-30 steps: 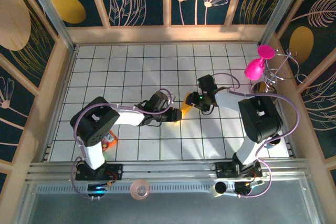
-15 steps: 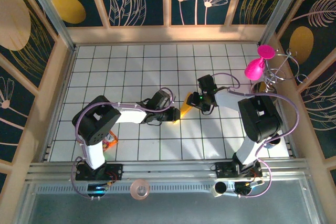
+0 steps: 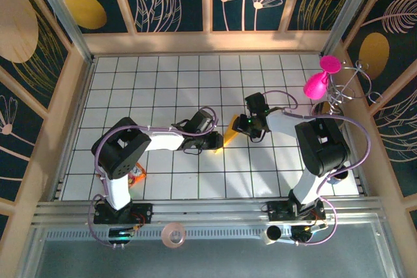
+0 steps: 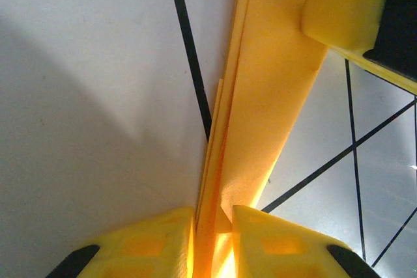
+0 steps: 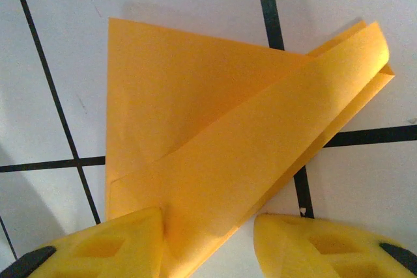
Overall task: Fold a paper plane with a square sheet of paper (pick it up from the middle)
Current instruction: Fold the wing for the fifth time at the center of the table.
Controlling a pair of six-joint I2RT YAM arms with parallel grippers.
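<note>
A white tiled table (image 3: 130, 83) is sitting inside walls of dark floral panels, and the sheet of paper (image 3: 228, 133) is resting near its middle, between the two arms. It is already showing several layers and a diagonal crease (a tapered wedge, not yet a clean dart), so I judge the early folds done, with the narrowing and wing folds left.

The left arm is stretching low across the tiles toward the centre. The left gripper (image 4: 214, 226) is pinching the paper's layered edge, its fingers nearly together. The right arm is bending inward from its base, its wrist pointing left. The right gripper (image 5: 208, 239) is straddling the paper with its jaws well apart, one pad touching the sheet.
</note>
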